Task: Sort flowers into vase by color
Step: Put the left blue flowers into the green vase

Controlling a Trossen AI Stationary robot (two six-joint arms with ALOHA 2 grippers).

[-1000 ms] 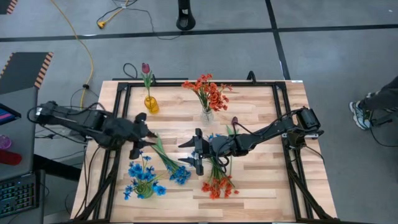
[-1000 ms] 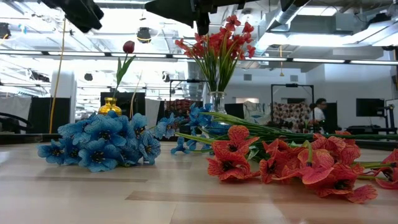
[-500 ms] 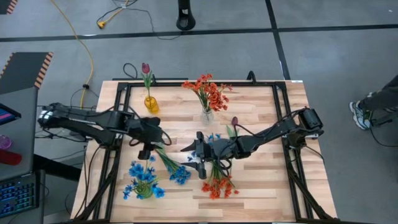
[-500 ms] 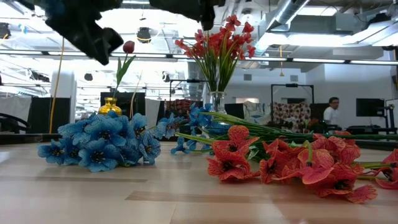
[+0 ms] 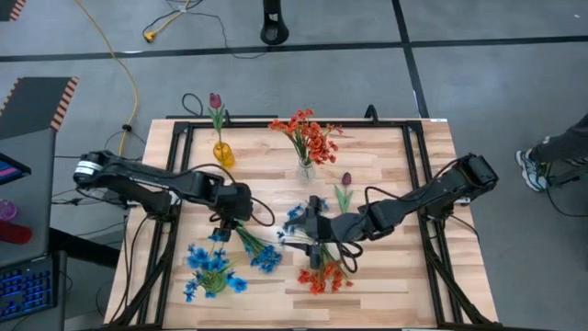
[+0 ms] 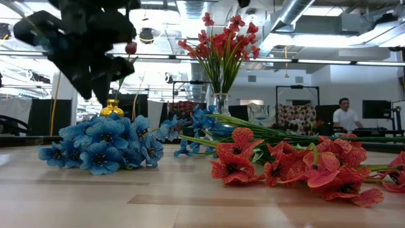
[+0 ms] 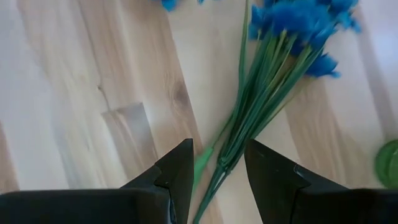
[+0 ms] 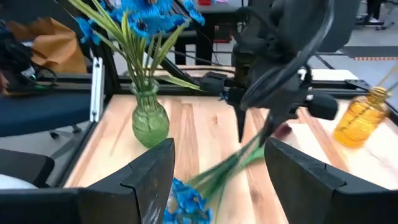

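left gripper (image 7: pixel 217 171) fingers spread over blue sprig (image 7: pixel 273 93) stems | right gripper (image 8: pixel 217 180) fingers spread, empty | risk: pinch misses thin stems, sprig slips on desk (image 5: pixel 377 165)

Blue flowers (image 5: pixel 266 259) on green stems, orange-red flowers (image 5: pixel 322 276), yellow vase (image 5: pixel 223 154), green vase (image 8: pixel 151 122)

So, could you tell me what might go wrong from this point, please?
The left gripper, open, sits over the stem ends of the loose blue sprig; the stems fan out, so it may pinch only a few. Its flower end lies close to the green vase of blue flowers, so a lift could brush it. The right gripper hovers open nearby, so the arms might crowd each other.
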